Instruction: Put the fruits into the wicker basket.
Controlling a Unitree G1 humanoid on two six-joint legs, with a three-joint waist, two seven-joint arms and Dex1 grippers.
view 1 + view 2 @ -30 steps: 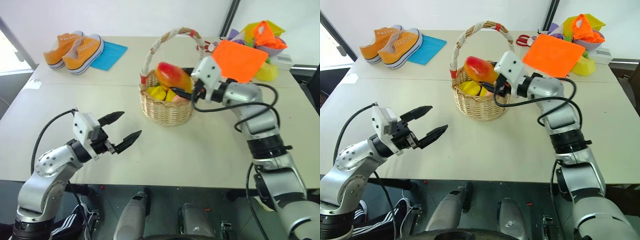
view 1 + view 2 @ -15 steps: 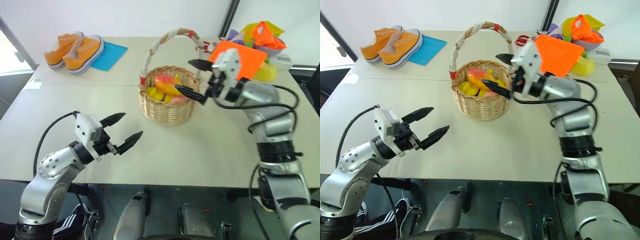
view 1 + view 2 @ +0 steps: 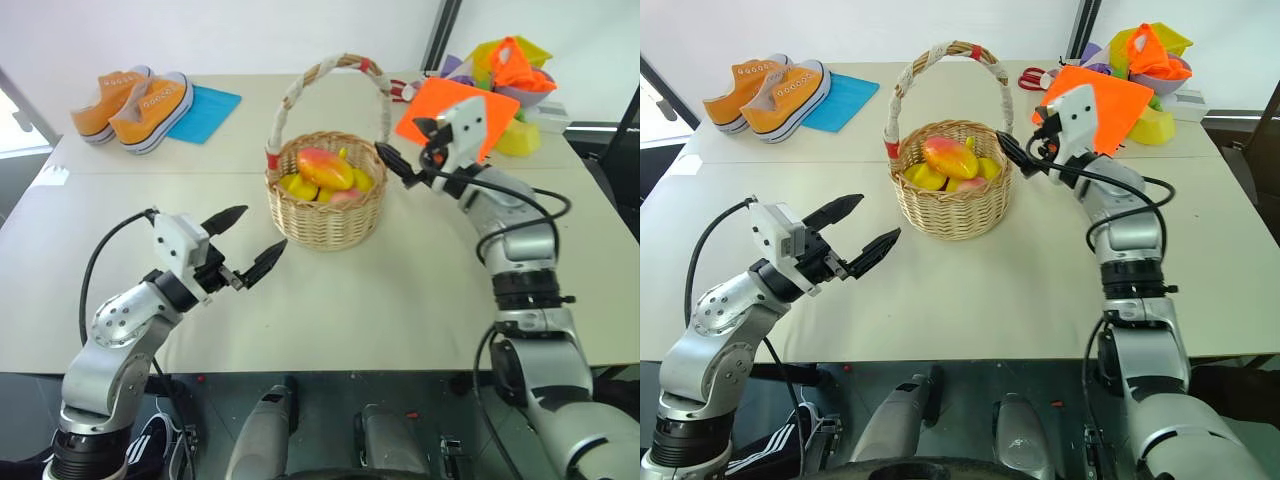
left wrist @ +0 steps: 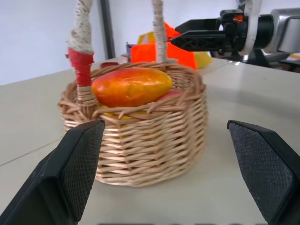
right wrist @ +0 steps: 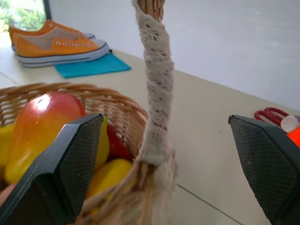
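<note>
Fruit sits heaped in the basket [image 3: 325, 205], mango [image 3: 325, 167] on top; right gripper [image 3: 410, 150], spread empty at its three o'clock, could snag the handle [image 3: 325, 75] and tip it. Left gripper [image 3: 245, 245] gapes empty.

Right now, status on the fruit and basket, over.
Left gripper open, empty, short of the wicker basket. Right gripper open, empty, beside the basket's rim. Mango on top of the banana inside the basket. Nothing in the way.
</note>
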